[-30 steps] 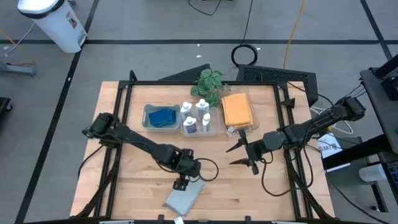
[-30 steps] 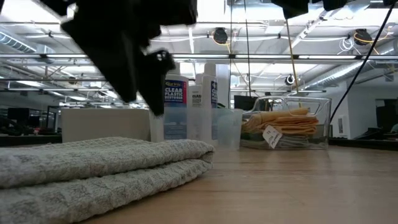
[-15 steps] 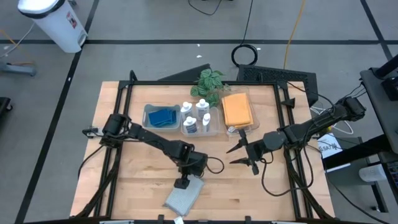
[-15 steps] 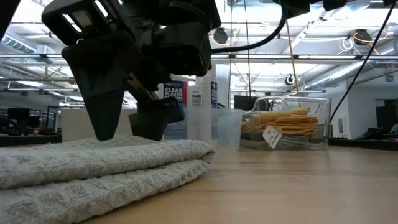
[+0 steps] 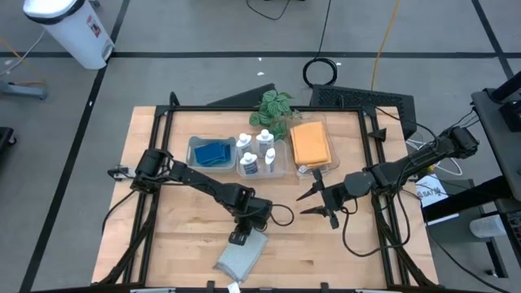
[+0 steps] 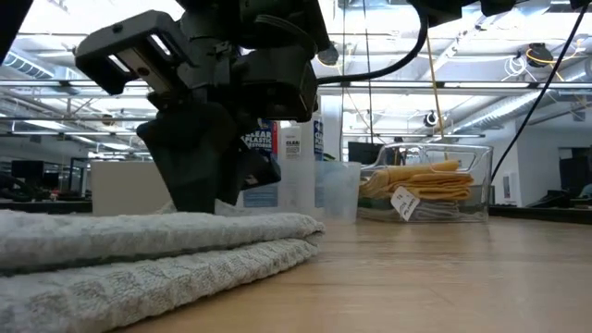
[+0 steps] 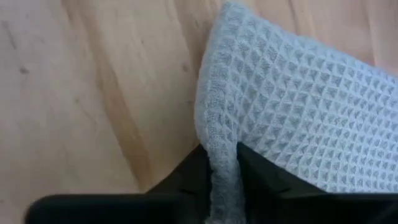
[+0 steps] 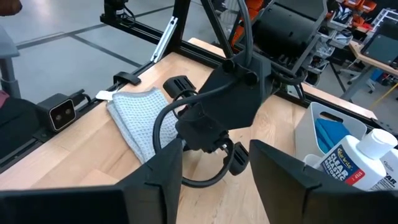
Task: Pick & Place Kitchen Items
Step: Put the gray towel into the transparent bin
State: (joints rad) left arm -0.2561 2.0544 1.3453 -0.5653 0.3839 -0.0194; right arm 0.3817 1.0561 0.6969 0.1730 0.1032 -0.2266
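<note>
A pale grey-blue folded cloth [image 5: 242, 259] lies flat on the wooden table near its front edge, and it fills the foreground of the low view [image 6: 139, 250]. My left gripper [image 5: 240, 238] stands over the cloth's far end and is shut on it [image 7: 224, 186]. My right gripper [image 5: 308, 203] hovers open to the right of the table's middle with nothing between its fingers [image 8: 214, 165]. It looks toward the left arm and the cloth [image 8: 137, 115]. My left gripper pinches the cloth's rounded folded edge [image 7: 219, 163] at its far end between its two fingers. The fingers [image 6: 199, 176] come from above, pointing down. The cloth is gathered into a narrow ridge between them, and the rest of it lies on the table.
Three clear bins stand in a row at the back: one with blue sponges [image 5: 212, 153], one with white squeeze bottles [image 5: 259, 156], one with an orange cloth [image 5: 311, 144]. A green plant [image 5: 273, 107] stands behind them. Black frame rails [image 5: 163, 155] run along the table's sides.
My left gripper has come down onto the far end of the grey-blue cloth and shut on its edge, bunching it between the fingers. The cloth's top layer has flattened a little there, and the rest of it has stayed in place.
</note>
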